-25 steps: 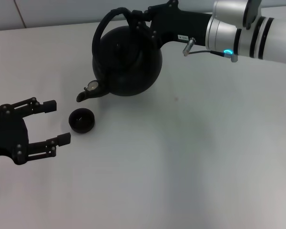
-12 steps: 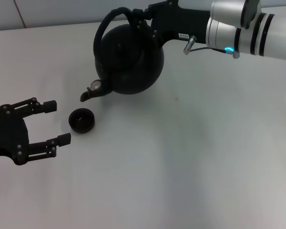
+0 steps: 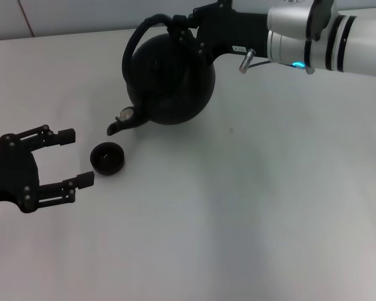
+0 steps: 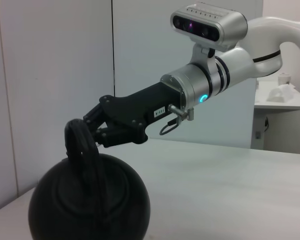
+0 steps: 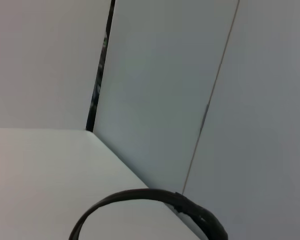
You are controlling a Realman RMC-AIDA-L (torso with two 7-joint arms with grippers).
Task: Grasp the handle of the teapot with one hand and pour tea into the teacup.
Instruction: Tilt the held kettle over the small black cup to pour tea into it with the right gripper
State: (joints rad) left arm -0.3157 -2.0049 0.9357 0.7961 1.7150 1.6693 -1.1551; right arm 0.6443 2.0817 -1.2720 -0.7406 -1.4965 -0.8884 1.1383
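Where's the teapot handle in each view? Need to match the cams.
Head view: handle arches over the teapot at top centre, right gripper shut on it.
Left wrist view: handle stands up from the pot at lower left, gripper on its top.
Right wrist view: only a thin arc of it along the bottom edge.
Shared landmark: the handle's arch.

In the head view, the left gripper (image 3: 72, 158) runs off the frame's left edge at its wrist, and the right gripper (image 3: 183, 28) merges black-on-black with the teapot (image 3: 169, 78), so its fingertips on the handle (image 3: 145, 28) cannot be made out. The left wrist view cuts the teapot off along the frame's bottom, hiding its spout and base, and the teacup (image 3: 107, 158) falls outside that frame. The right wrist view shows only a thin arc of the handle (image 5: 155, 200), cut by the bottom edge, with the pot's body out of sight.
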